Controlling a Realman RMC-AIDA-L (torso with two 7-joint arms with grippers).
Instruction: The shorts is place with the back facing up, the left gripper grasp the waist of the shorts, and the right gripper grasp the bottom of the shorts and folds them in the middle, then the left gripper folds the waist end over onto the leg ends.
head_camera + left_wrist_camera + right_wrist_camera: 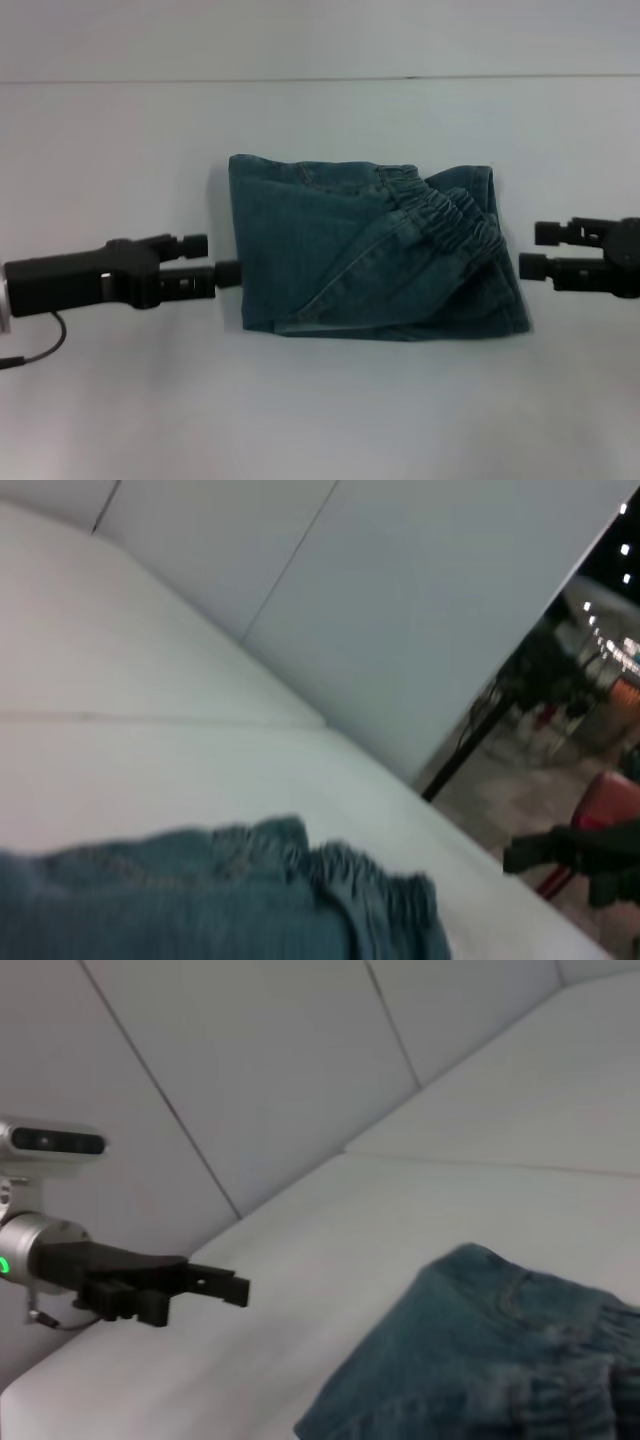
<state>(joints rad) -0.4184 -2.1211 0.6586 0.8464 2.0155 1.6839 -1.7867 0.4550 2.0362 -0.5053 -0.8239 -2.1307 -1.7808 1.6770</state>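
The blue denim shorts point(370, 250) lie folded into a compact rectangle in the middle of the white table. Their elastic waist point(450, 215) is turned over and runs diagonally across the right half. My left gripper point(212, 257) sits just off the fold's left edge, open and holding nothing, its nearer fingertip almost at the cloth. My right gripper point(538, 250) hovers a little off the right edge, also open and empty. The left wrist view shows the shorts point(200, 900) with the right gripper point(570, 855) beyond them. The right wrist view shows the shorts point(490, 1360) and the left gripper point(215, 1285).
The white table point(320, 400) spreads out around the shorts on all sides. A pale wall point(320, 40) rises behind its far edge. A thin cable point(40, 350) trails from the left arm at the table's left side.
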